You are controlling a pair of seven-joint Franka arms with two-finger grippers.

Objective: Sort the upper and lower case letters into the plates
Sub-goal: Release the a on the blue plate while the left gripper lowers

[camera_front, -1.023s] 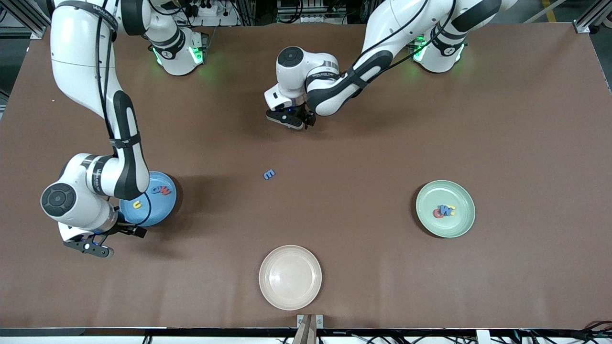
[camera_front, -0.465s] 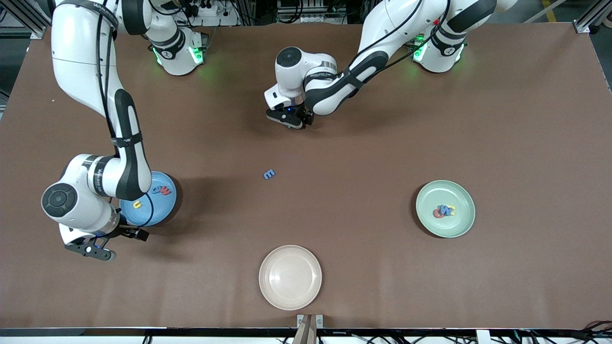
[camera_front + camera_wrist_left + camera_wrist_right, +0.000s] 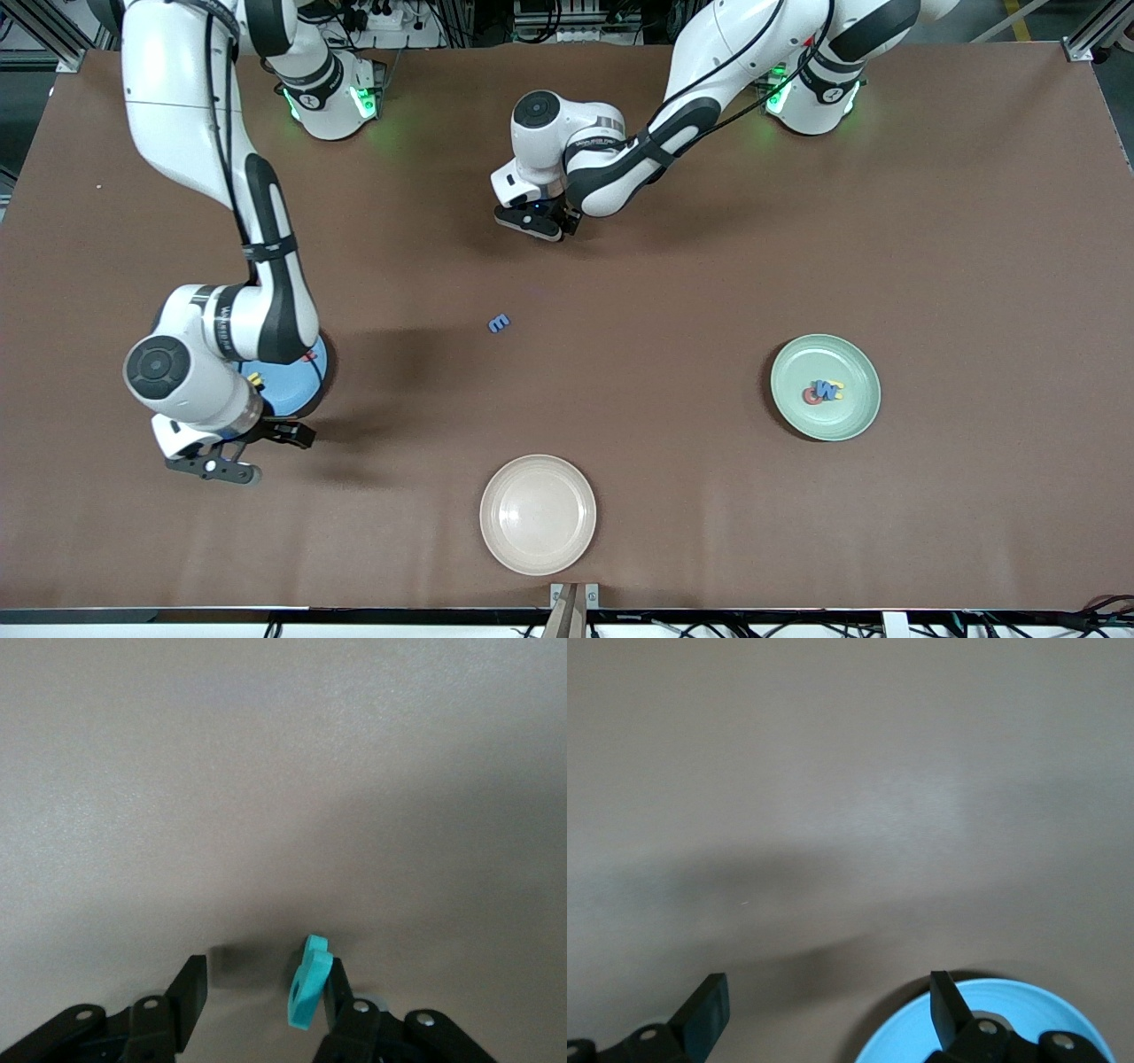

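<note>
**A:** anything actually readable in here?

**B:** mostly just the toys; the blue letter lying alone mid-table reads as a lower-case m tipped slightly; on the pale green plate, toward the left arm's end, the blue piece is an M or a W, can't tell which; the red one touching it is roundish, unclear

**A:** any brand names?

**B:** there's small print on the left arm and the right arm, too tiny to read; the teal letter is edge-on, unreadable
</note>
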